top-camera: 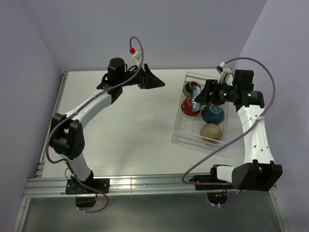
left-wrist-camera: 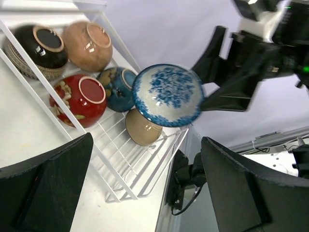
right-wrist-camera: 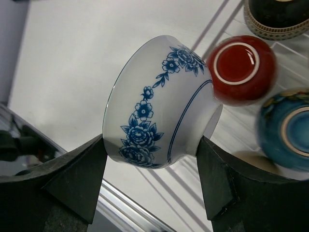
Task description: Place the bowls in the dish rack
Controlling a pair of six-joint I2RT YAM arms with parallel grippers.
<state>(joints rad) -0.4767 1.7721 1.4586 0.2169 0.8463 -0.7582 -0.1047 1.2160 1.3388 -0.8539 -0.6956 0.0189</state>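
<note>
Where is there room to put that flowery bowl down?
The clear ribbed dish rack has one bare corner, nearest the arms, bordered by the glossy red bowl and the tan bowl. Elsewhere it is crowded. The white table left of it is open.

The white surface (top-camera: 130, 123) carries the clear dish rack (top-camera: 186, 131), lying flat under the right jaws and well apart from the left jaws.
</note>
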